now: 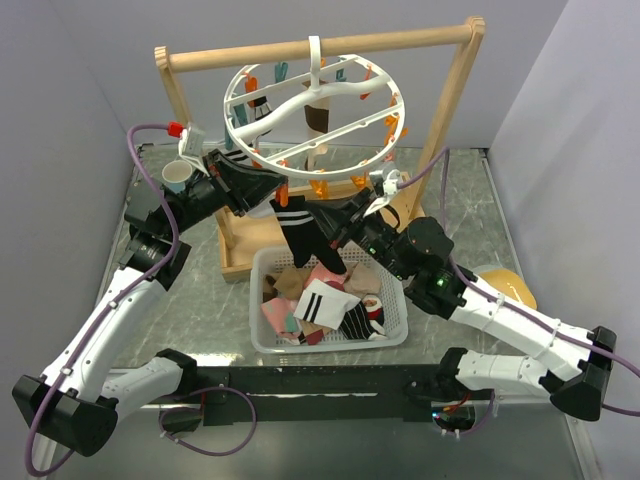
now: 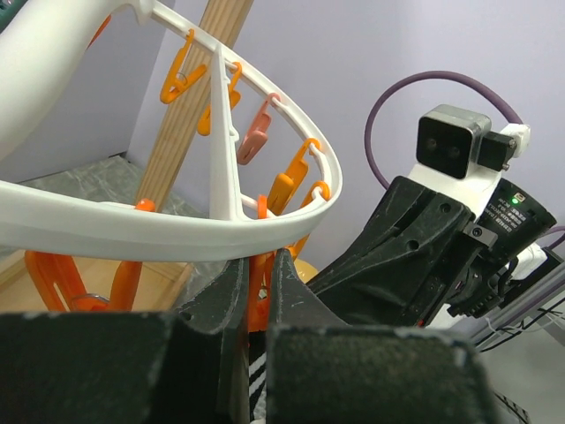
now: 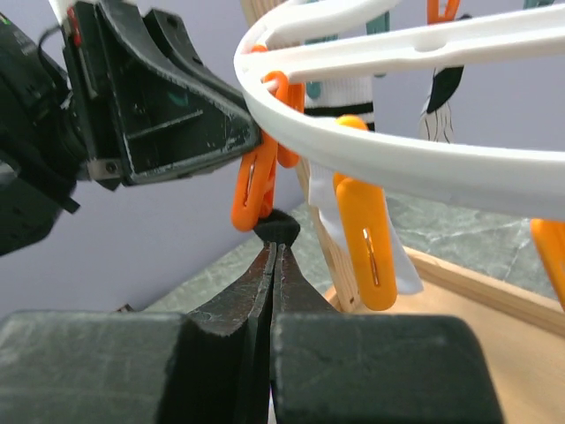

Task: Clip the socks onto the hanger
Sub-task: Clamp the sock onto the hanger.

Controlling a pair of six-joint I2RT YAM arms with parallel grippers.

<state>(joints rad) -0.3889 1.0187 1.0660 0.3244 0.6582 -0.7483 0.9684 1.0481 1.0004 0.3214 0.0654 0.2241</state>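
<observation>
The white ring hanger (image 1: 392, 118) hangs by its hook from a wooden frame. My left gripper (image 1: 280, 192) sits under its front rim, shut on an orange peg (image 2: 259, 296) that hangs from the ring (image 2: 159, 231). My right gripper (image 1: 320, 224) is shut on the cuff of a black sock with white stripes (image 1: 297, 232), which dangles over the basket. In the right wrist view the black cuff (image 3: 278, 228) pokes out of the shut jaws (image 3: 272, 247) and touches the bottom of the orange peg (image 3: 254, 190). Below the left jaws (image 2: 259, 258) the striped sock (image 2: 256, 375) shows.
A white basket (image 1: 262, 335) with several loose socks (image 1: 322, 303) stands under the hanger. Two socks (image 1: 258, 108) hang clipped at the back of the ring. The wooden frame (image 1: 452, 110) rests on a wooden base. A cup (image 1: 176, 177) stands at the left, a yellow object (image 1: 512, 285) at the right.
</observation>
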